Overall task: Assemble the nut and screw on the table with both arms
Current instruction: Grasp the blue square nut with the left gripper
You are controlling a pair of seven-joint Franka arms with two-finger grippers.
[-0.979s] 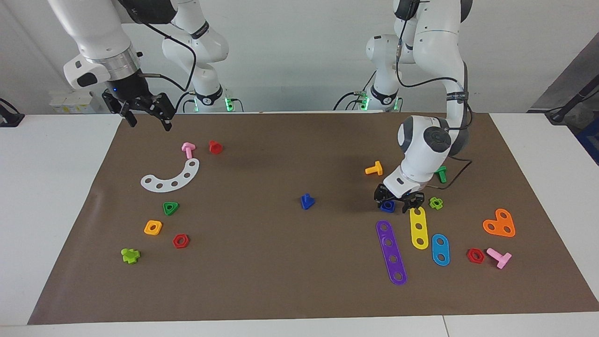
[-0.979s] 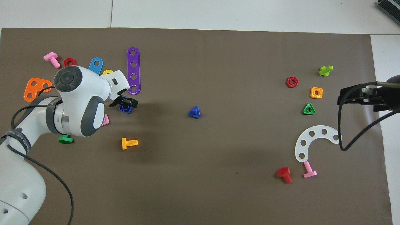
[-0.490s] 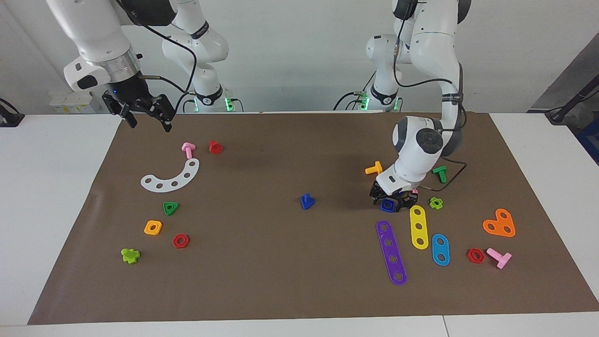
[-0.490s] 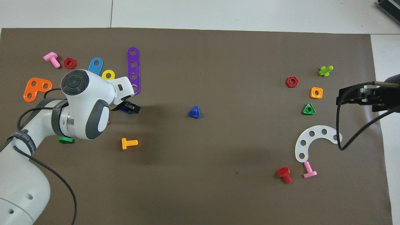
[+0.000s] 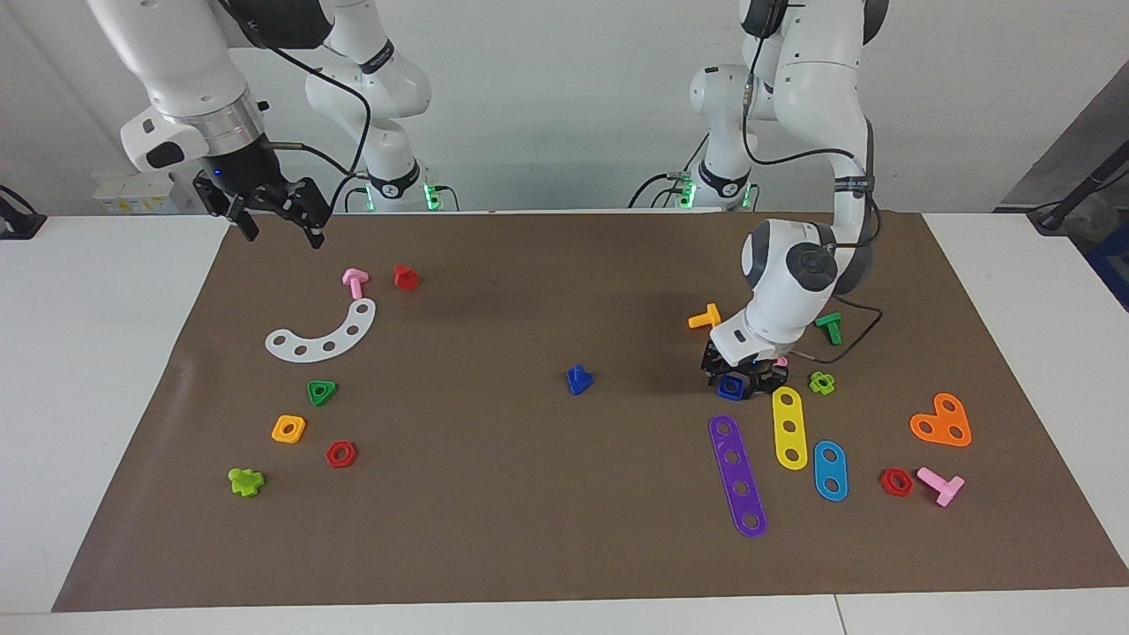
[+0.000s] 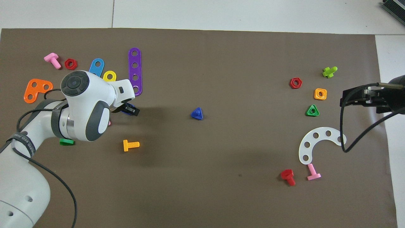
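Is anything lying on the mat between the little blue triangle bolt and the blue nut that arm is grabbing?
No. Both views show only bare brown mat between the screw and the nut, which sits at the left gripper.

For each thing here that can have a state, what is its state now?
nut: on the mat, between the fingers of the left claw.
screw: free at mid-mat, head down, shaft up.
right claw: open, empty, waiting over the mat's edge.
orange bolt: lying on its side.
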